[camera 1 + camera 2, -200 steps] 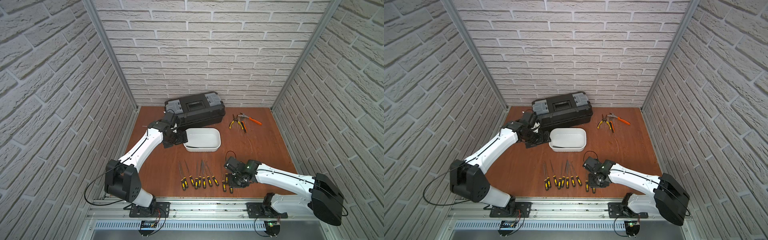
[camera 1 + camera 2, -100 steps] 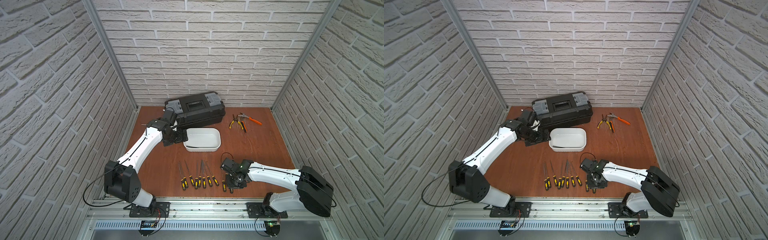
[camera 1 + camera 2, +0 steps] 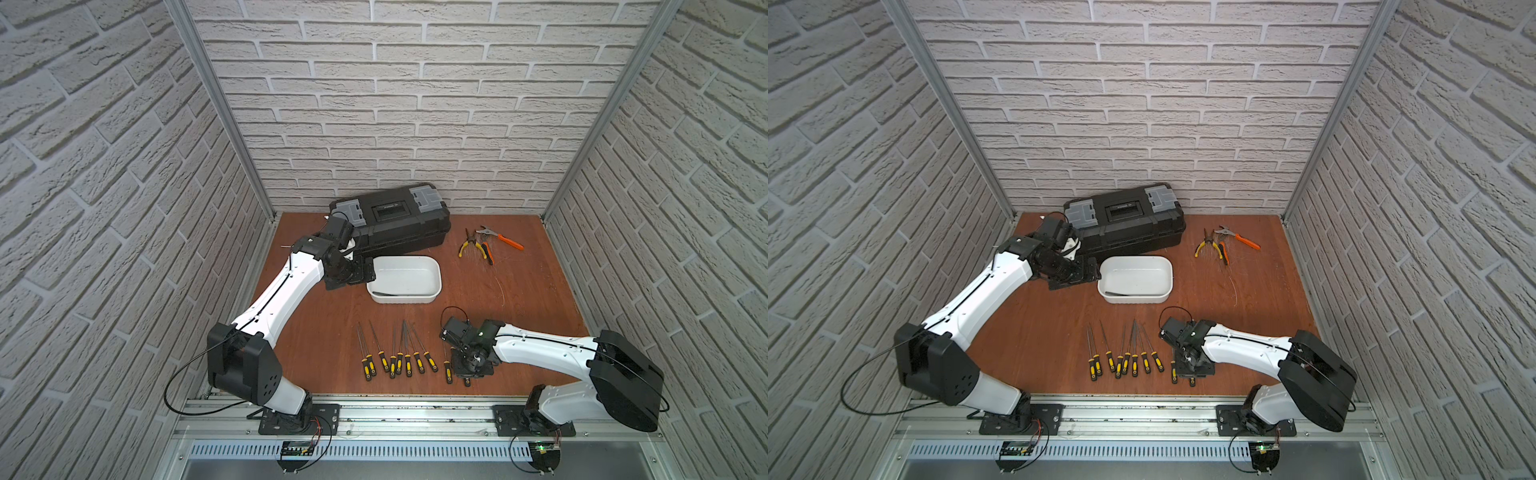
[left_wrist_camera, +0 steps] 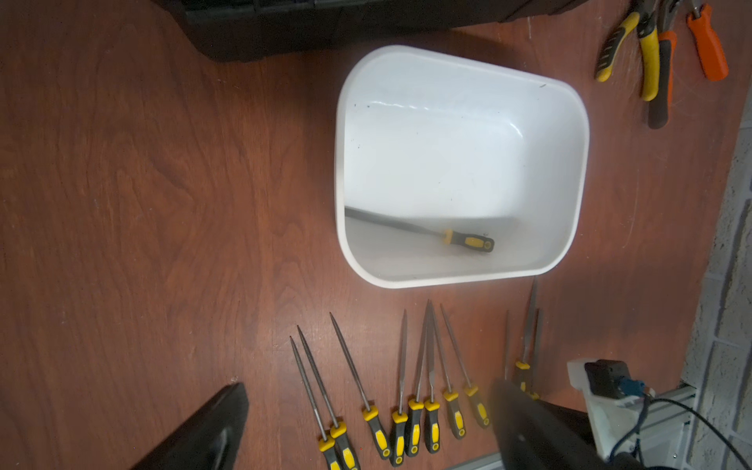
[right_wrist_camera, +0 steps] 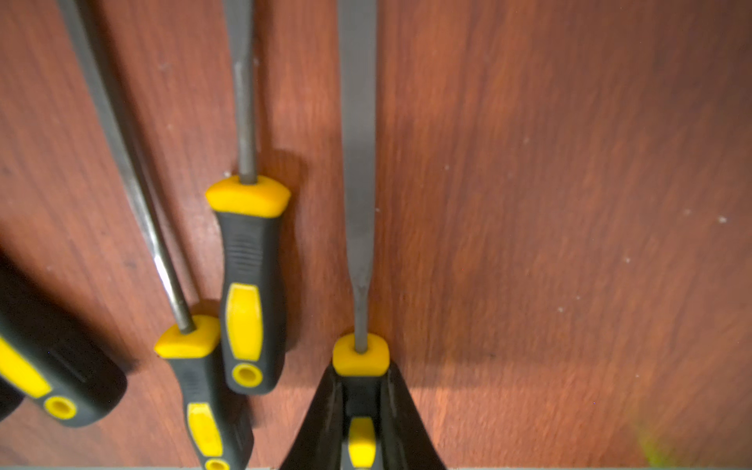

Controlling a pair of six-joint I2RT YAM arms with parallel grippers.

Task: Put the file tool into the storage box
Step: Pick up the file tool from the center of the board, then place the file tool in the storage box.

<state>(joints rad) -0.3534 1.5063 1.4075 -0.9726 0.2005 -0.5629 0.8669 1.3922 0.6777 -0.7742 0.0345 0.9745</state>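
Note:
Near the table's front edge my right gripper point(image 3: 467, 373) is shut on the black-and-yellow handle of a file tool point(image 5: 360, 354). That file is the rightmost of the ones lying there, and its grey blade point(image 5: 358, 162) still rests flat on the wood. The black fingers point(image 5: 325, 411) press both sides of the handle. The storage box point(image 3: 438, 275), a shallow white tub, stands mid-table with one file point(image 4: 421, 230) lying inside. My left gripper point(image 3: 366, 270) hovers open and holding nothing at the box's left end.
A row of several more yellow-handled files point(image 3: 398, 360) lies left of the right gripper. A black toolbox point(image 3: 399, 220) stands behind the tub against the back wall. Pliers point(image 3: 478, 248) and an orange-handled tool point(image 3: 506, 241) lie at the back right.
The right gripper's jaws have closed onto the file's handle after a small shift toward the front edge. The left arm has hardly moved.

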